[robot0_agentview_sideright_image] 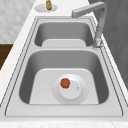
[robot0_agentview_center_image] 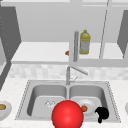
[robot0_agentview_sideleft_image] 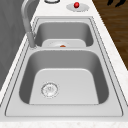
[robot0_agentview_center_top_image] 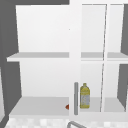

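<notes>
1. Right hand (robot0_agentview_center_image: 101,114) – it hangs low at the front right corner of the double steel sink (robot0_agentview_center_image: 110,100). In the left side view it sits out over the dark floor, off the counter edge. You cannot tell whether it is spread or closed, so treat it as holding nothing.
2. Nearest thing – a small round orange-red fruit (robot0_agentview_center_image: 84,108) on a white round plate (robot0_agentview_center_image: 88,102) in the right basin. The right side view puts the fruit left of the plate's middle, well apart from the basin walls.
3. My judgement: to get at the fruit you would go up over the front rim, then down into the basin. It is round and will likely roll on a nudge, so close on it from above.
4. In the way: a large glossy red ball (robot0_agentview_center_image: 67,114) hides the front rim and the divider in the front view.
5. The bent grey faucet (robot0_agentview_center_image: 68,75) has its spout over the right basin, so keep low.
6. Around:
   - a round drain (robot0_agentview_center_image: 49,103) in the left basin
   - a plate with a brown item (robot0_agentview_center_image: 2,107) on the left counter
   - a plate with a small red item (robot0_agentview_sideleft_image: 76,4) on the right counter
   - a yellow bottle (robot0_agentview_center_image: 84,42) on the shelf above
</notes>
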`<state>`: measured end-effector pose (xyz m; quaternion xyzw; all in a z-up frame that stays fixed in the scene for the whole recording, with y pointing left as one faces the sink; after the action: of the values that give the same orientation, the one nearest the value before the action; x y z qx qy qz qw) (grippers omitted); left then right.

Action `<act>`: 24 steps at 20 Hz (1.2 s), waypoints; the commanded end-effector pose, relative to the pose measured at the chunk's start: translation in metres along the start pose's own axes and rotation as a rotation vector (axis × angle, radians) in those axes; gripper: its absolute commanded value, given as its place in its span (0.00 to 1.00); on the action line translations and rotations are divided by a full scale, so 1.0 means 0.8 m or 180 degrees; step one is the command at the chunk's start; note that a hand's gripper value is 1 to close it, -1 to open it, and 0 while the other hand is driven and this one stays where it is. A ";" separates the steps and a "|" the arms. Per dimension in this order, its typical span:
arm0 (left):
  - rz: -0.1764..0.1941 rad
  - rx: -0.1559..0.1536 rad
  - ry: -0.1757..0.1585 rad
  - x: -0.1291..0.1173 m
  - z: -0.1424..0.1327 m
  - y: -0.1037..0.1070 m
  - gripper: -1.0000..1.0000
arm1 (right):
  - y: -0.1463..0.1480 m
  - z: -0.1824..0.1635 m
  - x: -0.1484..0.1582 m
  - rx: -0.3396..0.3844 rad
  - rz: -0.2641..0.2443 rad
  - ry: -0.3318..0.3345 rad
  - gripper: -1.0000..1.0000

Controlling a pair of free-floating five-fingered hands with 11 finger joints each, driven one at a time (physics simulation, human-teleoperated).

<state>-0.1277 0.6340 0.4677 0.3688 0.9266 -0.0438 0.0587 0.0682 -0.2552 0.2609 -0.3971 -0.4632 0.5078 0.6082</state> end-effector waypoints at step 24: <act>0.0047 -0.0622 0.0951 -0.012 0.151 0.020 0.00 | 0.000 0.000 0.000 0.0000 0.0000 0.0000 0.50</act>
<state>-0.1055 0.6255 0.3521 0.3724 0.9259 0.0630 -0.0039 0.0682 -0.2552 0.2609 -0.3971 -0.4632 0.5078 0.6082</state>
